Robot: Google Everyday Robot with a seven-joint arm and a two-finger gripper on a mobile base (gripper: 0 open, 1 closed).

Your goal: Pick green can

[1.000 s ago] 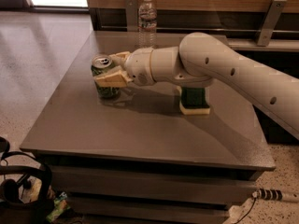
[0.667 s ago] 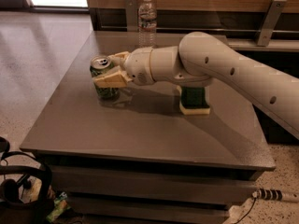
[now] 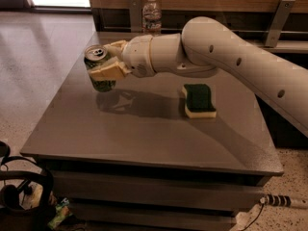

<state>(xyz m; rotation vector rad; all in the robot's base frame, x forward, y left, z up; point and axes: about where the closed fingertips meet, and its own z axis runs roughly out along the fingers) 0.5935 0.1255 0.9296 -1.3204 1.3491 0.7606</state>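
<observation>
The green can, with a silver pull-tab top and dark lettering, is held upright a little above the grey table near its left side. My gripper is shut on the can, one cream finger across its front and the other behind it. My white arm reaches in from the right across the table.
A green-and-yellow sponge lies flat on the table right of centre. A clear plastic water bottle stands at the table's far edge. A dark bag with straps sits on the floor at the front left, and a cable plug at the front right.
The can has been lifted off the table in my gripper and now hangs above its shadow. The sponge, earlier partly behind the arm, now shows fully.
</observation>
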